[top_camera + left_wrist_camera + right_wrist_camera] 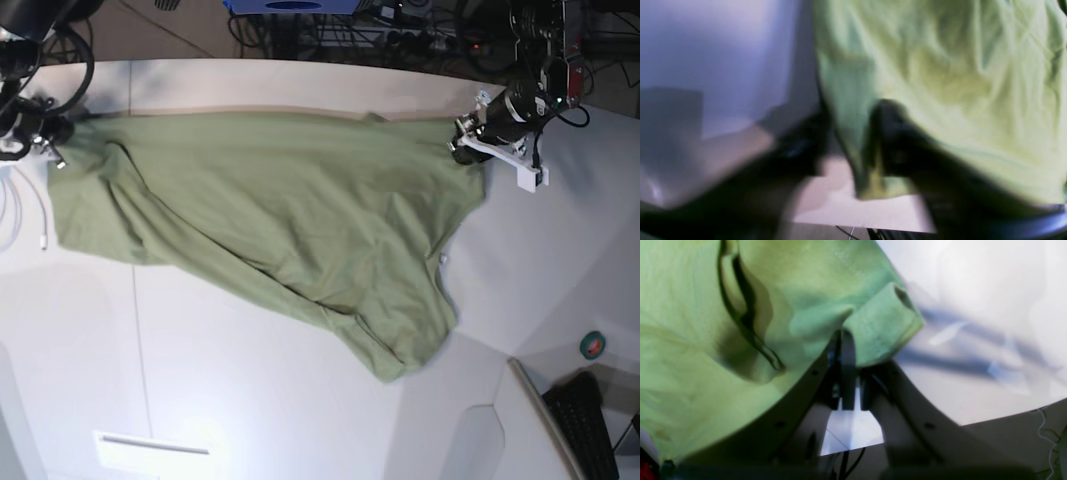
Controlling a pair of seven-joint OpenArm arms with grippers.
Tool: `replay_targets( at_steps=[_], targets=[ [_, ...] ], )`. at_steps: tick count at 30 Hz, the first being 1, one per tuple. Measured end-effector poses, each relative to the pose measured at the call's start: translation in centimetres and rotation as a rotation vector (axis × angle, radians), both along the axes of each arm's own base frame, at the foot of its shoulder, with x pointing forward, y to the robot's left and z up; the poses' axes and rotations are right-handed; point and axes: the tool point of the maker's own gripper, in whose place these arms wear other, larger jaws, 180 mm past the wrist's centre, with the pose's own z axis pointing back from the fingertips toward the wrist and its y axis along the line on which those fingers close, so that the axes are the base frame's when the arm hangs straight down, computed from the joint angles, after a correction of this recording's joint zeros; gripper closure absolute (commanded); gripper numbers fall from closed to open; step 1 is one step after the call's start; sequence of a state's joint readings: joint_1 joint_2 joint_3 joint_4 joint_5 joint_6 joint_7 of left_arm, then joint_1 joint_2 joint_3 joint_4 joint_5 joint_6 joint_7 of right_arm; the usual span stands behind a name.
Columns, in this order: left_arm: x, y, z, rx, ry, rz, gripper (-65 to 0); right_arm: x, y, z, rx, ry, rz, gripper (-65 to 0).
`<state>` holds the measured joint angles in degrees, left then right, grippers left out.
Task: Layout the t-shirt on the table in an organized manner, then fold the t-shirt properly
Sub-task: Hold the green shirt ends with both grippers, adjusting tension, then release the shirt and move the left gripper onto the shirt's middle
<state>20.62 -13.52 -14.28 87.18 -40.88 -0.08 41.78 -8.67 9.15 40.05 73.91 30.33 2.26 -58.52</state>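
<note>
T-shirt spread between two grippers on white table

T-shirt [280,215]: olive-green, lying across the far half of the table [250,400], stretched along its upper edge from one gripper to the other. Lower edge runs diagonally, ending in a rumpled point toward the near right. Creases fan across the cloth.

Right gripper [55,135], at the left of the base view: sits at the shirt's left corner. Its wrist view shows a doubled, stitched hem of the shirt [880,326] gathered at the tips of the two dark fingers [800,390], which stand close together with a narrow gap; the cloth touches them, but whether it is pinched cannot be told.

White cable [20,215]: lies on the table just left of the shirt.

Left gripper [468,145], at the right of the base view: sits at the shirt's right corner near the far edge. Its wrist view is blurred; a fold of cloth [857,140] hangs between two dark fingers [900,140] that stand apart. Grip cannot be told.

Green tape roll [594,345]: far right, well apart from the shirt.
</note>
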Motion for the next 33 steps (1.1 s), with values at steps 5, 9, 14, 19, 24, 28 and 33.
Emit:
replay_targets(
  at_steps=[5, 9, 14, 19, 24, 28, 33],
  targets=[
    [0.1, 0.8, 0.3, 0.007, -0.011, 0.022, -58.4, -0.3, -0.5, 3.2, -0.114, -0.078, 0.084, -32.6],
    [0.5, 5.0, 1.9, 0.054, -0.055, 0.134, -52.7, 1.0, 0.3, 5.1, -0.131, -0.147, 0.119, -32.4],
    [1.4, 6.9, 7.2, 0.133, -0.187, 0.146, -13.0, 0.3, 0.4, 4.8, -0.135, -0.124, 0.12, -16.5],
    [4.9, 4.0, 9.7, 0.137, -0.257, 0.015, 0.0, 1.1, 0.4, 5.1, -0.135, -0.147, 0.116, 0.0],
    [9.6, -3.0, 8.6, 0.07, -0.225, -0.25, 0.0, 1.8, 1.5, 5.0, -0.109, -0.167, 0.106, 0.0],
    [11.4, -7.2, 6.8, 0.053, -0.18, -0.392, 0.0, 2.0, 1.5, 4.6, -0.103, -0.161, 0.108, 0.0],
    [14.2, -8.6, 3.9, 0.248, -0.109, -0.555, 0.0, 2.7, 3.5, 1.2, -0.025, -0.066, 0.195, 0.0]
  ],
)
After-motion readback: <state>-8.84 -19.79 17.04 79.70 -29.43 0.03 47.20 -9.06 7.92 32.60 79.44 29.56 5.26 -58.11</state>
